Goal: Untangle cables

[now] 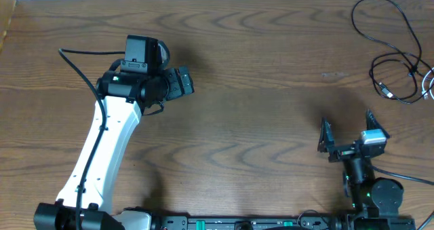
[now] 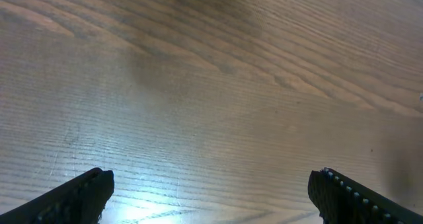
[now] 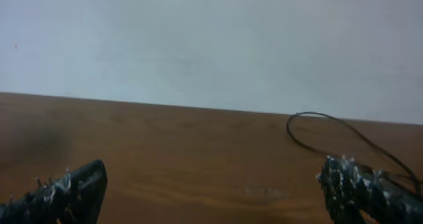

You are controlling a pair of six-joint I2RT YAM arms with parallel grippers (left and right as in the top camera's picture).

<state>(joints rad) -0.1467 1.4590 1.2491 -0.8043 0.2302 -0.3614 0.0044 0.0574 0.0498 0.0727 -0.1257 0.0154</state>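
Overhead, the cables lie at the table's far right corner. The black cord runs in several loose open loops, one above the other, and a small plug end points toward the near side. The white cord shows only faintly at the right edge, just beside the black loops; how the two cross cannot be told.

The right gripper sits near the front edge, on the near side of the cables and well apart from them. Its jaws are spread wide and hold nothing. In the right wrist view the same gripper shows both dark fingertips at the lower corners, bare wood between them. One arc of the black cord lies beyond, ahead and to the right, before a pale wall.

The left gripper is at the left half of the table on its white arm, far from the cables. In the left wrist view the gripper is spread wide over bare wood, empty.
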